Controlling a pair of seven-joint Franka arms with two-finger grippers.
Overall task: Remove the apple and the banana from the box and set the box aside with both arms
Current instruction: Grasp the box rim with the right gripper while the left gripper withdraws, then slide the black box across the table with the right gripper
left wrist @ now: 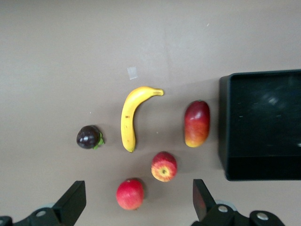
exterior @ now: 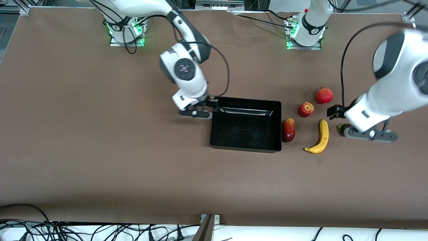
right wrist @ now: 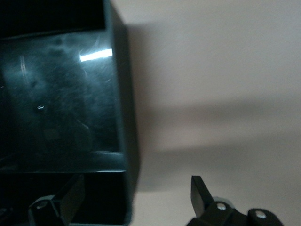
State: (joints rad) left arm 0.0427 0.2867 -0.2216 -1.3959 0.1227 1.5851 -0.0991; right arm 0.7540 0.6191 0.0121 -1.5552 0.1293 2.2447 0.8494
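The black box (exterior: pixel 244 146) lies mid-table. Beside it, toward the left arm's end, lie the mango (exterior: pixel 288 130), apple (exterior: pixel 305 109), pomegranate (exterior: pixel 324 95) and banana (exterior: pixel 320 138); the purple fruit (exterior: pixel 341 128) is partly hidden by the left hand. My left gripper (exterior: pixel 337 113) is open and empty in the air, over the pomegranate (left wrist: pixel 130 193) in the left wrist view (left wrist: pixel 137 202). My right gripper (exterior: pixel 214 102) is open at the box's corner toward the right arm's base. Its jaws are still in the air above the box wall (right wrist: pixel 123 117).
The left wrist view also shows the banana (left wrist: pixel 129 117), mango (left wrist: pixel 197 124), apple (left wrist: pixel 163 166), purple fruit (left wrist: pixel 89 137) and box (left wrist: pixel 225 127). A small tape scrap (exterior: pixel 319 162) lies near the banana. Cables run along the table's front edge (exterior: pixel 100 231).
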